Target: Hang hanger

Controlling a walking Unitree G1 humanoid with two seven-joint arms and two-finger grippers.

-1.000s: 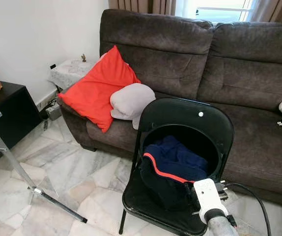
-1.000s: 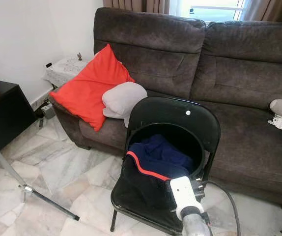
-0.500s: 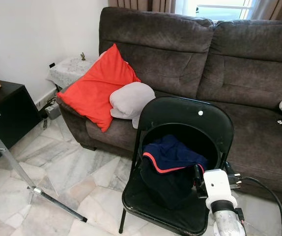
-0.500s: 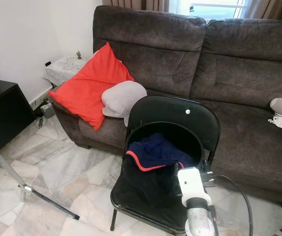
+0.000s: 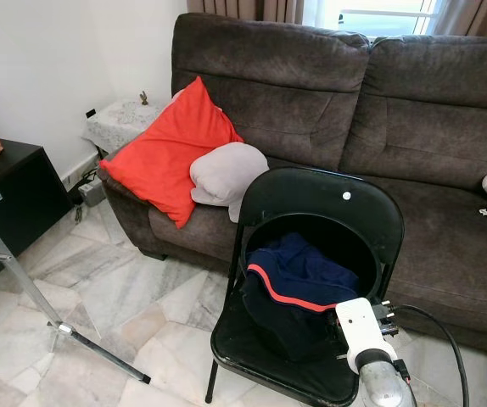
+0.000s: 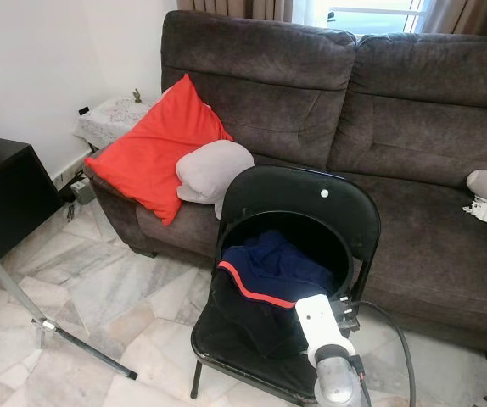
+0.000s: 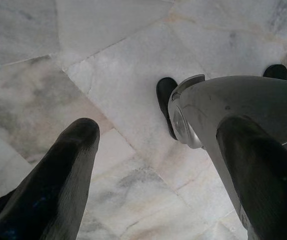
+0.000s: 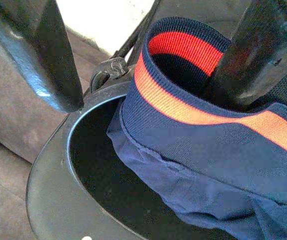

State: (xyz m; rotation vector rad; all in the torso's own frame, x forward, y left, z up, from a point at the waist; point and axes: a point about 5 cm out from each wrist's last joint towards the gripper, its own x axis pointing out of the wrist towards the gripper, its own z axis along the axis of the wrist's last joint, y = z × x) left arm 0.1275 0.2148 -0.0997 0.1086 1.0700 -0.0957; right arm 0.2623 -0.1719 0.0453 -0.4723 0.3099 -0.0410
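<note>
Right pincer (image 8: 148,55) spread wide, one finger (image 8: 263,50) against the navy garment's (image 8: 208,165) orange-striped band on the chair (image 5: 311,203).

My right arm reaches forward and low, its silver forearm rising from the bottom edge of the head view to the white wrist housing, with a black cable looping off the wrist's outer side. Past that housing my right gripper (image 8: 148,60) points ahead and slightly down, and through its wrist camera I see the two black fingers (image 8: 48,55) spread apart, one on each side of the frame, with nothing pinched between them. My left arm hangs idle at my side, the left gripper (image 7: 153,160) aimed straight down with its fingers parted, and a grey part of my own body beside one finger.
</note>
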